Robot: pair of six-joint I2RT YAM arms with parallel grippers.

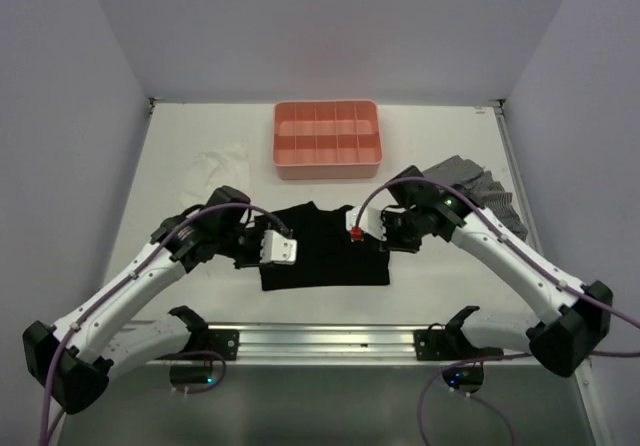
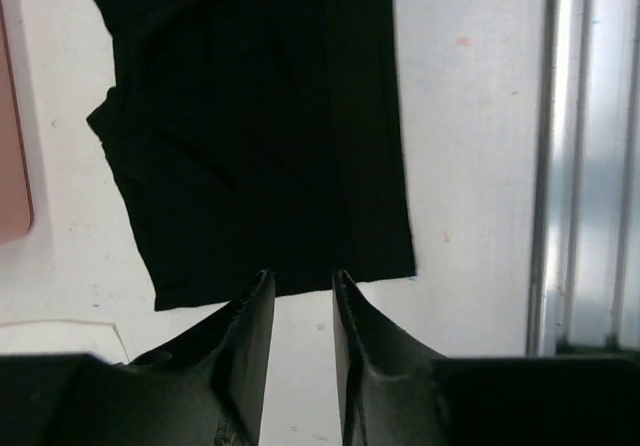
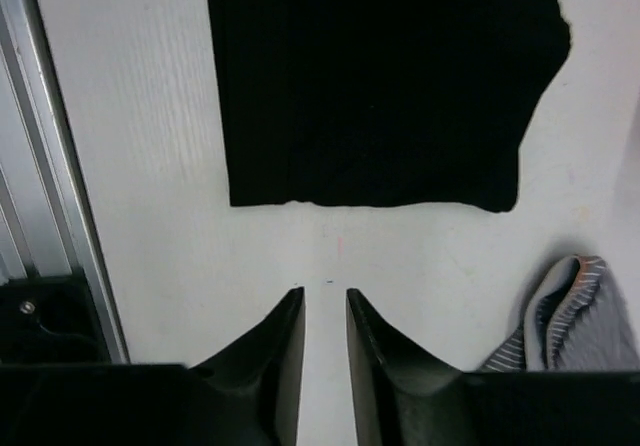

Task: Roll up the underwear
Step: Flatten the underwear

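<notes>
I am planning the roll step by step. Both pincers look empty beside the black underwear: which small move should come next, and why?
Probably ease the left pincer forward and close it on the edge of the underwear, which lies below its tips. The garment is flat, not yet rolled; the right pincer is also slightly open and empty, farther from the cloth.

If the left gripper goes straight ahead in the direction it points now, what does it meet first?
Most likely the underwear: in the left wrist view its edge lies just ahead of the left gripper. The gripper's height above it is unclear.
</notes>
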